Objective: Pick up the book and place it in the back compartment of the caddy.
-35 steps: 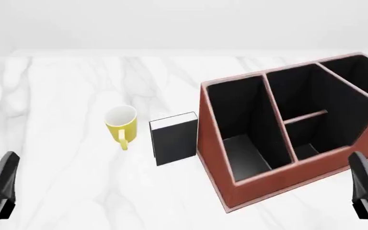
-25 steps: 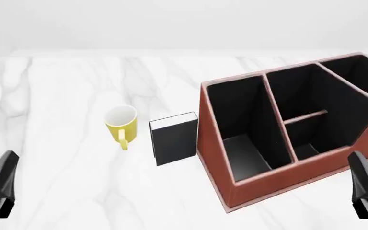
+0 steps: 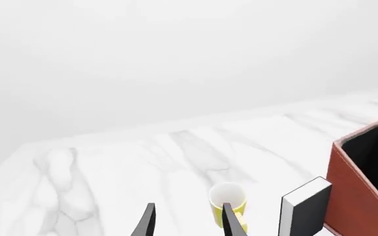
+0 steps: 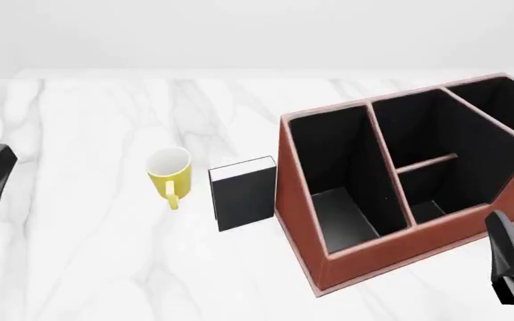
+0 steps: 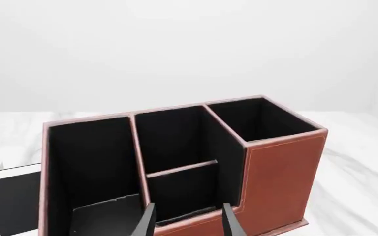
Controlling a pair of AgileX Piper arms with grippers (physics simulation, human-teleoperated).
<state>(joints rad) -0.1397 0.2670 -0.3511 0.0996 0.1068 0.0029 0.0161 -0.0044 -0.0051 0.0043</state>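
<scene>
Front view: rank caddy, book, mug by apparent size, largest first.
1. The caddy, by far the largest.
2. The book, standing upright beside the caddy's left wall.
3. The mug, a little smaller in outline than the book.

All three sit at similar depth, so nearness hardly skews the order.

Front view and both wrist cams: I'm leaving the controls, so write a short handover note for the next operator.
Left gripper: open, empty, near the table's left side, facing the yellow mug.
Right gripper: open, empty, in front of the caddy.
Book: upright on the table between mug and caddy, untouched.
Back compartment: empty.
Done: nothing.
Left: grasp the book, lift it, lower it into the back compartment.
</scene>
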